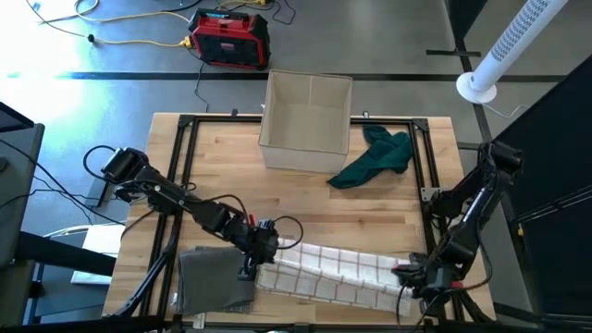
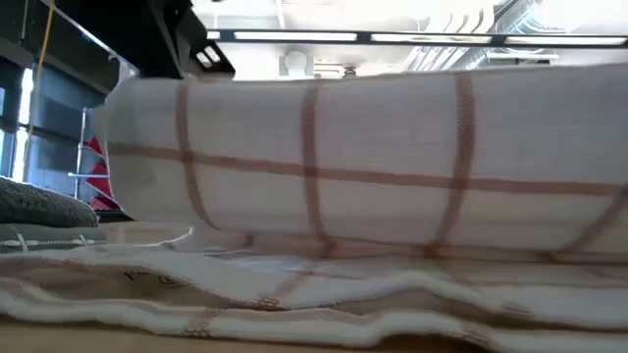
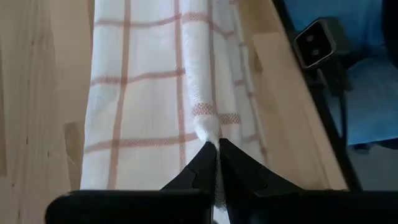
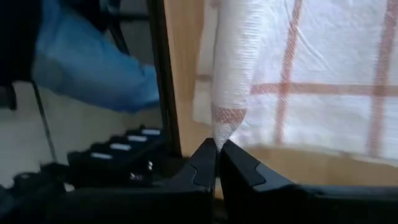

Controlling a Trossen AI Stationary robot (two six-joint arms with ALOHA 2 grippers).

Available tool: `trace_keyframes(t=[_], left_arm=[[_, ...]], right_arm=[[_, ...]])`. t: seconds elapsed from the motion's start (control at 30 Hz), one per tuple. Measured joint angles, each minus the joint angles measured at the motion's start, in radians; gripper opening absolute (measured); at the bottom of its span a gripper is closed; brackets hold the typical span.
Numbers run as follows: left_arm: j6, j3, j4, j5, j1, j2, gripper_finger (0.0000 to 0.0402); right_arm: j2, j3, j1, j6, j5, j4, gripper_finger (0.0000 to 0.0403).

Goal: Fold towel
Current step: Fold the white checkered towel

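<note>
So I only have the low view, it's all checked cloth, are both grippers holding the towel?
Observer: Yes. The left gripper is shut on a pinched corner of the checked towel.
Operator: And the right one?
Observer: The right gripper is shut on the opposite corner, by the table's edge.
Operator: Anything else on the table?
Observer: A green cloth beside a cardboard box at the far side, and a grey cloth by the left gripper.
</note>
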Motion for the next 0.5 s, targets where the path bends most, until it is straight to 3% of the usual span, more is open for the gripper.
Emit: trace_keyframes(t=[0.2, 0.4, 0.5], left_arm=[[-0.015, 0.000, 0.000, 0.067, 0.002, 0.043, 0.0015], [-0.087, 0.000, -0.005, 0.124, 0.002, 0.059, 0.0055], [-0.118, 0.000, -0.005, 0.127, 0.002, 0.060, 0.0082]], right_arm=[[0.062, 0.000, 0.000, 0.049, -0.021, 0.022, 0.0000], [0.071, 0.000, 0.000, 0.105, -0.038, 0.032, 0.0008], [0.071, 0.000, 0.000, 0.138, -0.042, 0.034, 0.0035]])
